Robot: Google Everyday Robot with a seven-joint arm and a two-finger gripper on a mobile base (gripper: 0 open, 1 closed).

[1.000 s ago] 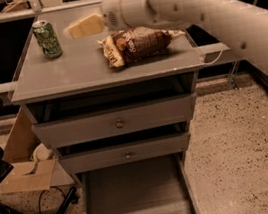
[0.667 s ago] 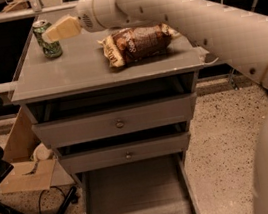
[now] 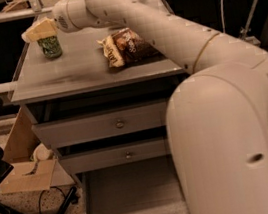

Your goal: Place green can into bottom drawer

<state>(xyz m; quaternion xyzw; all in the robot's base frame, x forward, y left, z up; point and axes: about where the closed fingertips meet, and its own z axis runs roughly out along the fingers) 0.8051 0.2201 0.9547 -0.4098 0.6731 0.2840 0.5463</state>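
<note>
Claw at upper left, over green can standing on bench; I cannot tell if it grips | bottom drawer open, lower centre | risk: off-centre hold could tip can.

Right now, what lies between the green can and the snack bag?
Only bare cabinet top, in the camera view. The end effector is at the green can.

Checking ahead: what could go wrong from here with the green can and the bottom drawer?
1. The tool sits over the top of the green can, which stands near the left edge of the cabinet top; an off-centre contact could tip it off.
2. The snack bag lies close under the arm; swinging down toward the open bottom drawer might drag it.
</note>
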